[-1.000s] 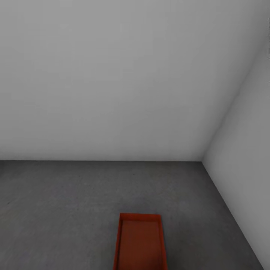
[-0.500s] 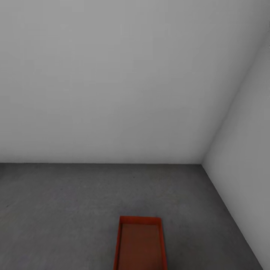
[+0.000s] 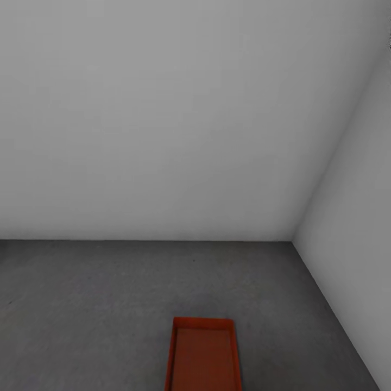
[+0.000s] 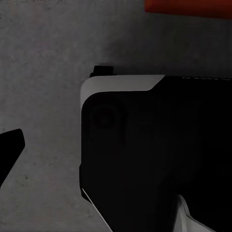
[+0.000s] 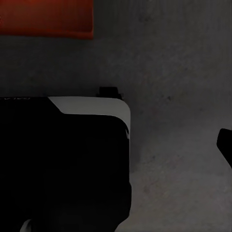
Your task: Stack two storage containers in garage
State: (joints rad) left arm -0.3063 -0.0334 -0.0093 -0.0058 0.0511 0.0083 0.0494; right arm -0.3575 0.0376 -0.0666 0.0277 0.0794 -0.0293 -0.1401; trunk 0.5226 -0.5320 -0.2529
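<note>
An orange-red storage container [image 3: 203, 355] lies open side up on the dark grey concrete floor [image 3: 81, 304] of the garage, at the lower middle of the head view, cut off by the picture's edge. Its edge also shows in the left wrist view as the container [image 4: 188, 7] and in the right wrist view as the container [image 5: 46, 17]. One dark finger [image 4: 9, 150] of my left gripper hangs over bare floor. One dark finger [image 5: 226, 145] of my right gripper does the same. Neither touches the container.
A plain grey-white back wall [image 3: 163, 119] meets a right wall [image 3: 358, 217] in a corner beyond the container. My own black-and-white base [image 4: 154, 145] shows in the left wrist view, and as the base [image 5: 63, 159] in the right wrist view, close to the container.
The whole head picture has slid slightly downward, so the camera has moved. The container keeps its place on the floor.
</note>
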